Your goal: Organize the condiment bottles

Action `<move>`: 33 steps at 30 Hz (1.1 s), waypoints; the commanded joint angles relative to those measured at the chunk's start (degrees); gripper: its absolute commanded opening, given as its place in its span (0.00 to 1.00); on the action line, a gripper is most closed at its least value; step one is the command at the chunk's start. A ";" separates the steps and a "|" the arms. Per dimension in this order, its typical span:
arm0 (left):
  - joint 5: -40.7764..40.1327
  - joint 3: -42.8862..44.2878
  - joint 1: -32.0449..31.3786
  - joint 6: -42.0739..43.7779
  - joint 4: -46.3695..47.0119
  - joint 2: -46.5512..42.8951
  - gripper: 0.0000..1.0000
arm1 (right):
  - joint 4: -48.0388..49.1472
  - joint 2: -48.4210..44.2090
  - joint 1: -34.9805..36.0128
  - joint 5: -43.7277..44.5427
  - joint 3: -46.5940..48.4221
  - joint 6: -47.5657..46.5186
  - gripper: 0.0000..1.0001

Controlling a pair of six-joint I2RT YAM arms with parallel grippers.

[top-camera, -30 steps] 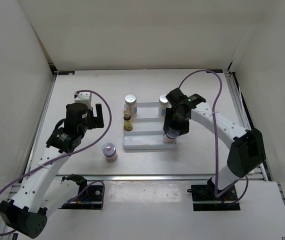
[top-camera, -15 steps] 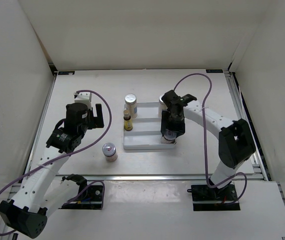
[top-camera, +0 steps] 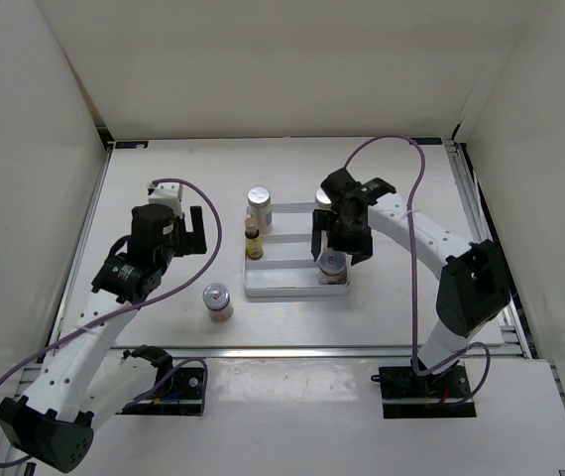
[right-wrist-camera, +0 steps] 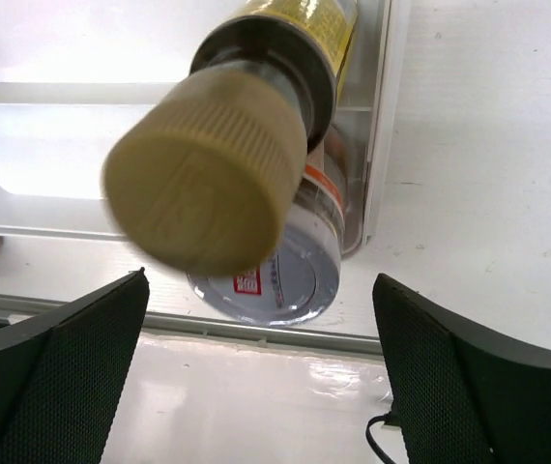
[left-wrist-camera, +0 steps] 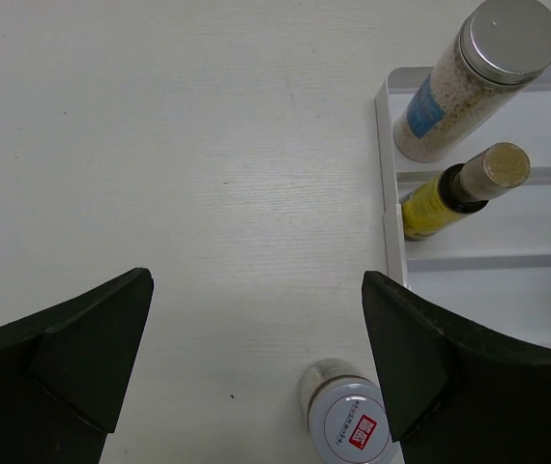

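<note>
Over tray (top-camera: 284, 275) right end, right claw (top-camera: 334, 248) hangs spread wide.

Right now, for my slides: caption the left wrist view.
Open left gripper over table; white bottle and amber bottle in the tray, squat jar outside.

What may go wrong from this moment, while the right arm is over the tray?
1. The open right gripper hangs close over the thin amber bottle, which appears to stand right beside the squat jar at the tray's right wall. A sideways move may tip the bottle.
2. The other jar stands on the table off-centre, near one finger of the open left gripper. A straight descent might strike its lid.
</note>
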 commanded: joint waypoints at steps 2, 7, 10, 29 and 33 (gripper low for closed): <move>2.43 -0.52 0.24 0.00 1.01 0.75 1.00 | -4.82 -4.11 0.15 1.43 3.92 -0.33 1.00; 4.20 -0.52 0.24 -5.88 -1.27 3.04 1.00 | -5.54 -8.68 0.68 3.35 5.15 -0.86 1.00; 5.25 0.26 0.24 -7.47 -3.55 7.16 1.00 | -5.54 -12.10 1.82 3.36 5.77 -1.38 1.00; 19.57 -2.02 -3.88 -13.71 -7.25 19.04 1.00 | -3.87 -18.09 4.99 7.49 1.64 -0.86 1.00; 20.72 -2.02 -5.29 -14.42 -7.25 19.04 1.00 | -3.87 -18.09 4.99 7.49 1.64 -1.38 1.00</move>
